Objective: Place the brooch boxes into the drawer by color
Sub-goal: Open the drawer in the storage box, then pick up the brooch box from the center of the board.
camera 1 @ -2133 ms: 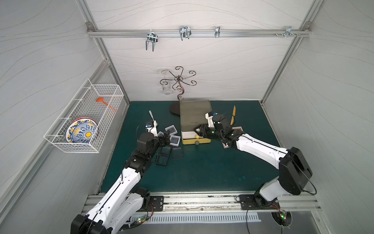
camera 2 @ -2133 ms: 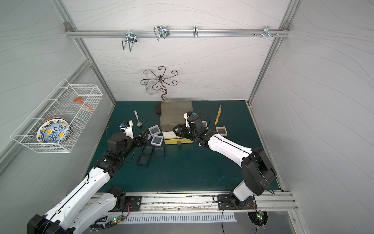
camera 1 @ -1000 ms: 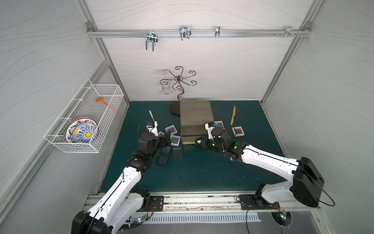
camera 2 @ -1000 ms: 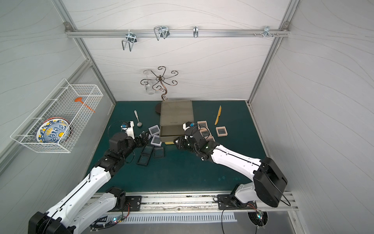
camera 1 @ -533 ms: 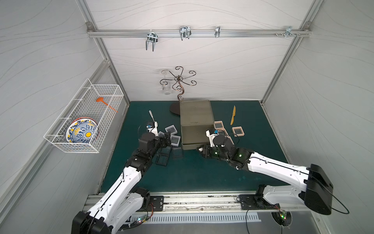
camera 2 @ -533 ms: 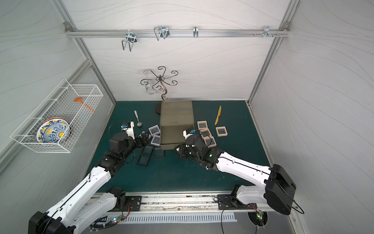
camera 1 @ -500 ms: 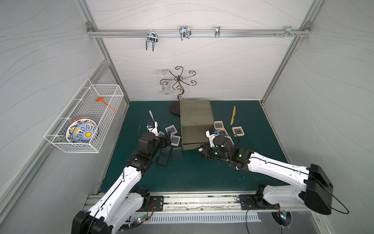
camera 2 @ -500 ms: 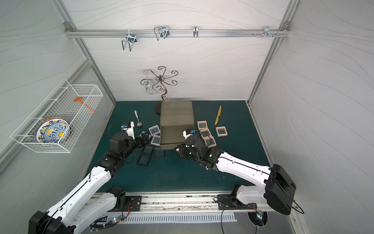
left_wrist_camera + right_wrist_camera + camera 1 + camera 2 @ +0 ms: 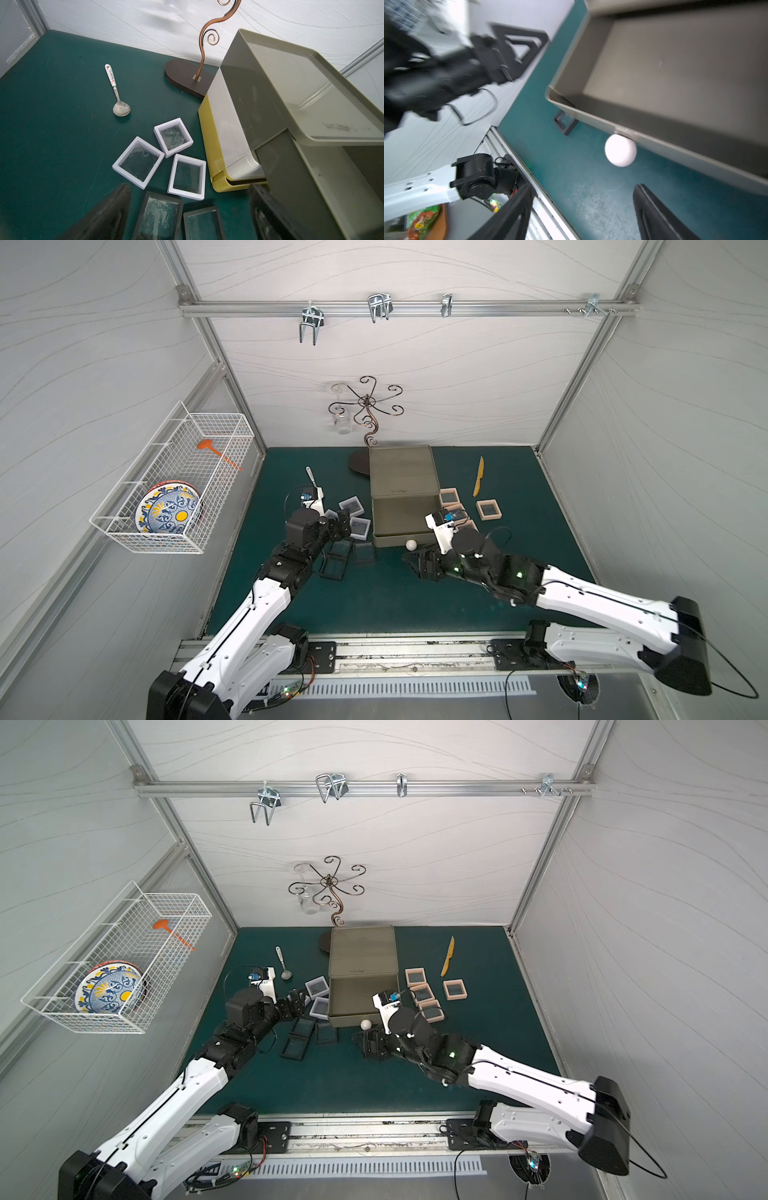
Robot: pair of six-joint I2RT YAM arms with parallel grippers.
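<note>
Olive drawer sits pulled out; the right end effector gapes wide at 6 o'clock of its knob. The left end effector is wide too, over black brooch boxes at the drawer's 8 o'clock.

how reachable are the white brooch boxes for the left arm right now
Probably yes. The left gripper is open and hovers right beside the white brooch boxes, which lie uncovered. The pulled-out top drawer stands close to one of them and might crowd a finger there.
</note>
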